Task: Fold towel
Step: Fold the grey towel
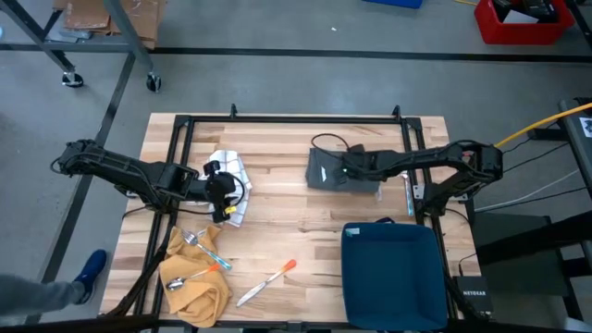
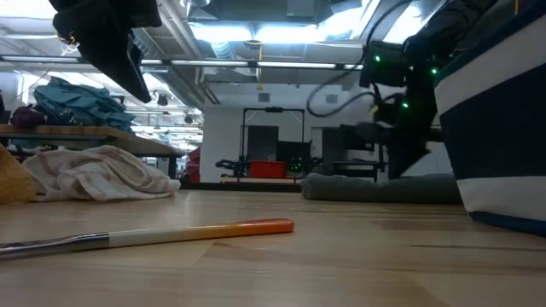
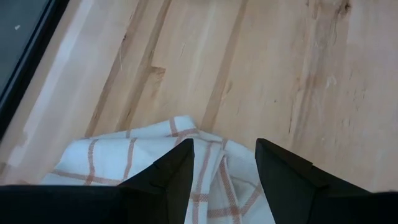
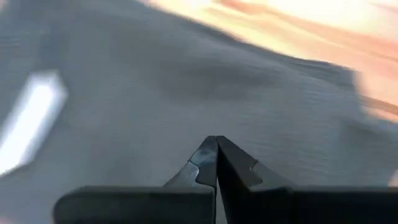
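— How is the grey towel (image 1: 329, 170) laid?
— It is seen lying flat near the middle of the surface (image 1: 277, 199), toward the far edge and somewhat to the right. It is folded into a compact, rectangular pad, with its long axis running left to right; its edges are turned slightly off the surface's edges.

— And the right hand (image 4: 216, 144)?
— It is held low over the towel's right part, with the arm stretched in from the right edge, nearly level. Its fingers are pressed together, and whether cloth is pinched between them cannot be told.

— The left hand (image 1: 225, 191)?
— It is reached in from the left edge and poised over a white checked cloth (image 1: 229, 185), which is crumpled near the left-centre. Its fingers (image 3: 171, 174) are spread apart, with the cloth seen between and below them.

— Anything else?
— A mustard cloth (image 1: 194, 277) with cutlery (image 1: 199, 245) is found at the near left corner, an orange-handled knife (image 1: 266, 281) beside it, and a dark blue bin (image 1: 393, 273) at the near right corner.
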{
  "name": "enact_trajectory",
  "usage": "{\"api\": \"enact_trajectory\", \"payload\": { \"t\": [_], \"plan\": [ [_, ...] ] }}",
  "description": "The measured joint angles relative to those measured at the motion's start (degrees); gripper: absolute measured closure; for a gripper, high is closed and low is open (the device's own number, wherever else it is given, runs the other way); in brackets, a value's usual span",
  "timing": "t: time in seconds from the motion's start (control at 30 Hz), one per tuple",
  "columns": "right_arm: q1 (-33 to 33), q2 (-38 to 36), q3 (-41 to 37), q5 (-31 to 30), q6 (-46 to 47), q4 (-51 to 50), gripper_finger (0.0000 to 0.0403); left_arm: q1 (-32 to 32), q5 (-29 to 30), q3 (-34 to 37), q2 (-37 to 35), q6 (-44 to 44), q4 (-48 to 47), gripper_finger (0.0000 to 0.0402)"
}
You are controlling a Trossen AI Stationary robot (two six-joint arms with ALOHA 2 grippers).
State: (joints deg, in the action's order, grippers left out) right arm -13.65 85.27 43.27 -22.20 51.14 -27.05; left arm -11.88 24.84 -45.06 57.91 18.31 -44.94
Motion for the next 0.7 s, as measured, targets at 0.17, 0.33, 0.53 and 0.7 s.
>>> {"api": "enact_trajectory", "payload": {
  "t": [0.17,0.33,0.53,0.7],
  "plan": [
    [2.0,0.0,0.0,2.6,-4.8,7.0,0.0393,0.0,0.0,0.0,0.0,-2.3,-1.5,0.0237],
    [2.0,1.3,0.0,1.9,-4.2,7.4,0.0393,0.0,0.0,0.0,0.0,-2.2,-1.4,0.0237],
    [2.1,7.9,0.0,4.4,-3.5,7.6,0.0393,0.0,0.0,0.0,0.0,-1.9,-1.4,0.0237],
    [2.1,11.2,0.3,1.0,-1.4,8.0,0.0393,0.0,0.0,0.0,0.0,-1.8,-1.3,0.0237]
  ]
}}
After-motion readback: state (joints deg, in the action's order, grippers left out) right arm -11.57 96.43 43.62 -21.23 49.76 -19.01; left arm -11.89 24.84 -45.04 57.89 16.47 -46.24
